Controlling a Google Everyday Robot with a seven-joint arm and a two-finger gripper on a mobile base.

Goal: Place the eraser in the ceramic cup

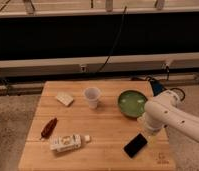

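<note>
Camera view: your gripper (145,132) hangs low over the right side of the table (108,132), jaws spread and nothing in them, just above the eraser (135,145). The eraser's lying flat near the front right corner. The cup (92,97) stands upright mid-table, well apart from it, with the bowl (131,103) on its right.
</note>
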